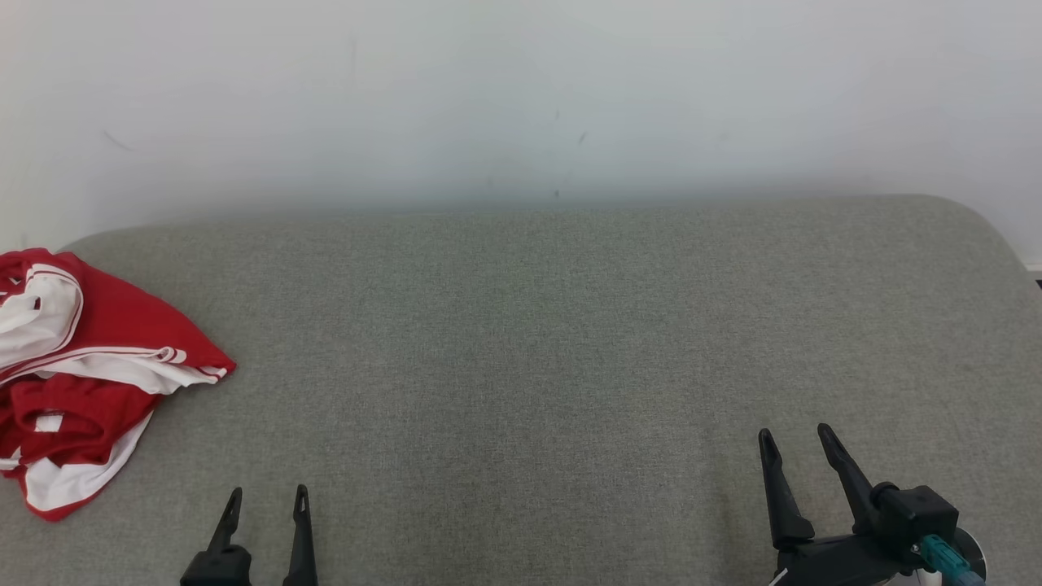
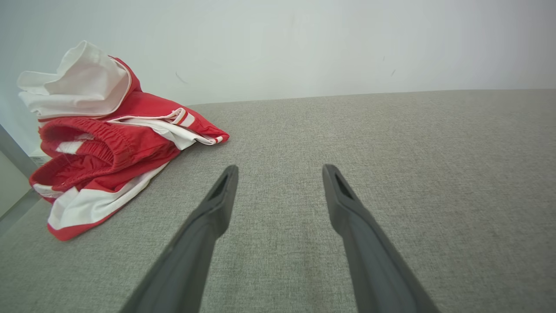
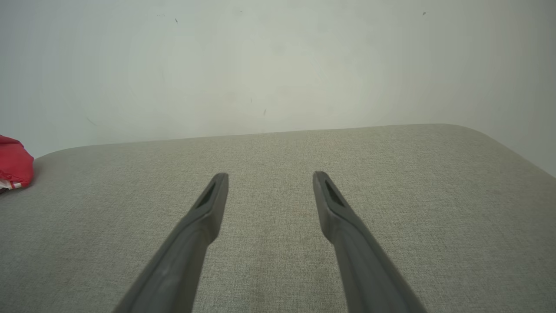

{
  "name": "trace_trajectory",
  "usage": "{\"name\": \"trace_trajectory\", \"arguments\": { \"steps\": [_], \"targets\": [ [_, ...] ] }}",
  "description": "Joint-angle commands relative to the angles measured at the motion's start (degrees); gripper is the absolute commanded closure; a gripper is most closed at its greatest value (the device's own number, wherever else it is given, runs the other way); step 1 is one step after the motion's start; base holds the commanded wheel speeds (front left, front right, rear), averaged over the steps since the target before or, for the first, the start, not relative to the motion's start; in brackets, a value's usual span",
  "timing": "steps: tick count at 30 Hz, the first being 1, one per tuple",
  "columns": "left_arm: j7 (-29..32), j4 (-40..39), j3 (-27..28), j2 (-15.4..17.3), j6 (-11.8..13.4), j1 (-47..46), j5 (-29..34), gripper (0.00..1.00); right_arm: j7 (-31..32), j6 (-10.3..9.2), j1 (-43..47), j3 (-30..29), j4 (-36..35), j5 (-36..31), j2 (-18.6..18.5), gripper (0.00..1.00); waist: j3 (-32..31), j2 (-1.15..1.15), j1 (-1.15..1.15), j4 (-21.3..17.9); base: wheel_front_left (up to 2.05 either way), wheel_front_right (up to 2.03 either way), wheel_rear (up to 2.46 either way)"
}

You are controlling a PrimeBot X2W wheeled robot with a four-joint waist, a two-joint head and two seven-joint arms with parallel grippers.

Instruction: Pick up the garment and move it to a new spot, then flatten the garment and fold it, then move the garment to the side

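**1. Position of parts**

1.1 The garment is red with white trim and lies crumpled in a heap at 9 o'clock on the grey padded surface, close to its left edge. The head view cuts off part of the garment at the frame edge. It rests on the surface and nothing is touching it.

1.2 The left gripper sits at 7 o'clock in the head view with its fingers pointing toward 12 o'clock. In the left wrist view the garment lies at 10 o'clock from the fingertips, near them but apart.

1.3 The right gripper sits at 5 o'clock, well apart from the garment. In the right wrist view a red corner of the garment shows at 9 o'clock.

**2. State of grippers**

2.1 Both grippers are released, with their fingers spread and nothing between them.

**3. Assessment**

3.1 The pickup has not yet been made, so the task appears to be at its start.

3.2 Both arms seem to be in a ready pose, low and set to either side. This keeps the head view onto the surface unobstructed.

3.3 The left gripper is nearer and is the likely one to reach first, moving toward 10 o'clock.

3.4 The middle of the surface is the probable new spot, because it gives room for both arms to spread the cloth.

**4. Caution**

4.1 The heap has several layers, so a pinch may catch only one fold. The gathered waistband seen in the left wrist view is likely the firmest place to grip.
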Motion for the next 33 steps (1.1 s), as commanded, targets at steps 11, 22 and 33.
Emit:
{"name": "trace_trajectory", "arguments": {
  "steps": [11, 22, 33],
  "targets": [
    [-0.28, 0.33, 0.46, -0.07, -0.59, 0.61, 0.35, 0.00, -0.20, 0.04, 0.46, -0.95, 0.60, -0.83, 0.51, 0.00, 0.12, 0.00, 0.00, 0.69, 0.00, 0.00, 0.00],
    [-0.27, 0.40, 1.53, -0.37, -0.35, 0.57, -0.85, 0.00, -0.19, 0.04, 0.29, 0.46, -0.23, -0.78, 0.32, 0.00, 0.63, 0.00, 0.00, 7.12, 0.00, 0.00, 0.00],
    [-0.27, 0.20, 4.07, 0.04, -0.90, 1.21, -1.04, 0.00, -0.18, 0.04, -1.10, 3.04, -0.60, -0.36, -0.03, 0.00, 2.28, 0.00, 0.00, 19.26, 0.00, 0.00, 0.00]
  ]
}}
